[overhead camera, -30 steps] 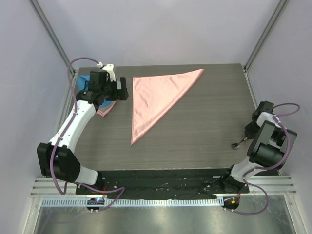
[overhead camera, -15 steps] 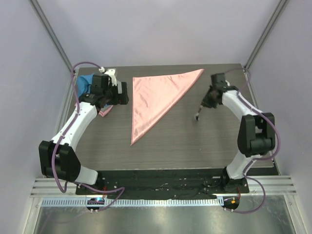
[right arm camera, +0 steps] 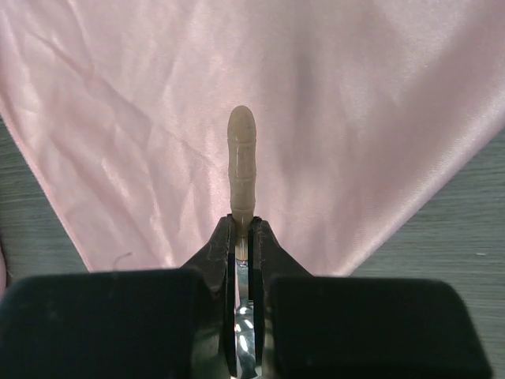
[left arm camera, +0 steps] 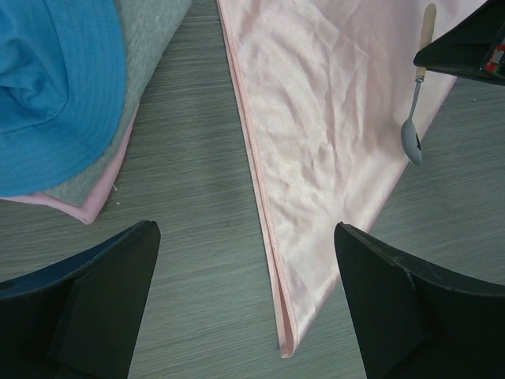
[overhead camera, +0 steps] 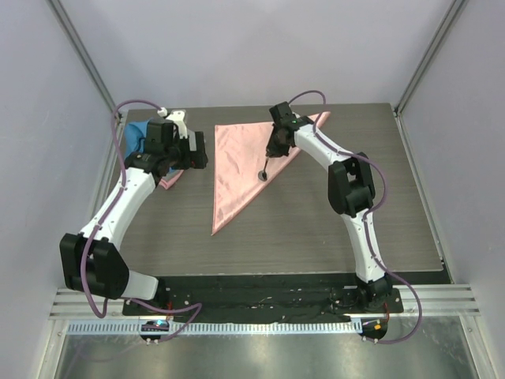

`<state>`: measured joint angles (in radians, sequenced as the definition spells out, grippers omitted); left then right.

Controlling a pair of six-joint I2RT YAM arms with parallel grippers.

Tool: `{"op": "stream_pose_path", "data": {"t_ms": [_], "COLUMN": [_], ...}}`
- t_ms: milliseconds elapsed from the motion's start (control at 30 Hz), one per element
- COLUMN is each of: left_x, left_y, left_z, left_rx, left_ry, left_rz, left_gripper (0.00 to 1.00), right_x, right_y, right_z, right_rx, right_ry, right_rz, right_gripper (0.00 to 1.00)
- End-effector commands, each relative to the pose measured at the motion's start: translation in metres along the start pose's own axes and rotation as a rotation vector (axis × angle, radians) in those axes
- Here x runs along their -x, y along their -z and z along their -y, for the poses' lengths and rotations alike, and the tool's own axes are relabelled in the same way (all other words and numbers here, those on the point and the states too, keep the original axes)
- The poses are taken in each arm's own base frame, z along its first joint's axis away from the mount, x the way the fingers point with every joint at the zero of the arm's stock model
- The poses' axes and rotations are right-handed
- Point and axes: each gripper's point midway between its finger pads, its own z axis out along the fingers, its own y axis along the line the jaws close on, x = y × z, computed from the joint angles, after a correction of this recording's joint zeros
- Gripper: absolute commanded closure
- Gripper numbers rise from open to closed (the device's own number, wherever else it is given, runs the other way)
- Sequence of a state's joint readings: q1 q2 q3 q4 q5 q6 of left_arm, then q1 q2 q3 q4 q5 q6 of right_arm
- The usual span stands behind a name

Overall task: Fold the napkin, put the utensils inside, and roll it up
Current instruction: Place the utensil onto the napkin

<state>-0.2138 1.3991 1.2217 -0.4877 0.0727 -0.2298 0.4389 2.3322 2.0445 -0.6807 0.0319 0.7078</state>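
Two hands are sharing one counter [overhead camera: 316, 229]. The napkin [overhead camera: 248, 162] is lying flat at upper centre of the overhead view, already doubled into a triangle, with its broad edge running along the top and its long point trailing toward the lower left. The right hand [right arm camera: 243, 229] is pinching the spoon [right arm camera: 241, 166] with its jaws nearly together. The golden-tan handle is sticking out past the fingertips and the silver bowl is hanging down over the satin near the triangle's right-hand slanted edge, probably so the spoon can be laid inside the fold. The left hand [overhead camera: 196, 148] is hovering with its jaws spread wide and holding nothing. It is sitting just off the napkin's left edge, likely parked there so as to leave the cloth clear. A blue hat [left arm camera: 55, 87] is resting on a grey cloth [left arm camera: 154, 39] at upper left of the left wrist view, apart from the napkin, with a strip of bare counter between. Much open counter is showing to the right of and below the triangle, giving room for rolling. The spoon is hanging close to the slanted hem, so a drop could land it half off the cloth.
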Motion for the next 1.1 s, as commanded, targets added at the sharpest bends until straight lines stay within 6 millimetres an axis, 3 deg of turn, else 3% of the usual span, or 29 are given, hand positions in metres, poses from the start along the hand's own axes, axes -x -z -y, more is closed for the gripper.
{"op": "stream_pose_path", "data": {"t_ms": [0, 267, 433, 667, 1067], "left_x": [0.017, 0.016, 0.013, 0.01, 0.008], "left_y": [0.007, 0.006, 0.005, 0.001, 0.001], "left_z": [0.004, 0.007, 0.012, 0.018, 0.024], "left_rx": [-0.019, -0.034, -0.053, -0.078, -0.109], "left_ry": [0.007, 0.019, 0.038, 0.06, 0.08], "left_rz": [0.063, 0.054, 0.04, 0.017, -0.004], "left_gripper": [0.02, 0.02, 0.02, 0.02, 0.03], "right_x": [0.024, 0.007, 0.01, 0.004, 0.003], "right_y": [0.008, -0.009, -0.009, -0.011, -0.012], "right_z": [0.005, 0.019, 0.013, 0.026, 0.01], "right_rx": [-0.037, -0.09, -0.064, -0.115, -0.075], "right_ry": [-0.053, -0.126, -0.208, -0.274, -0.366], "right_rz": [0.044, 0.01, 0.032, 0.05, 0.081], "right_gripper": [0.99, 0.99, 0.99, 0.99, 0.99]}}
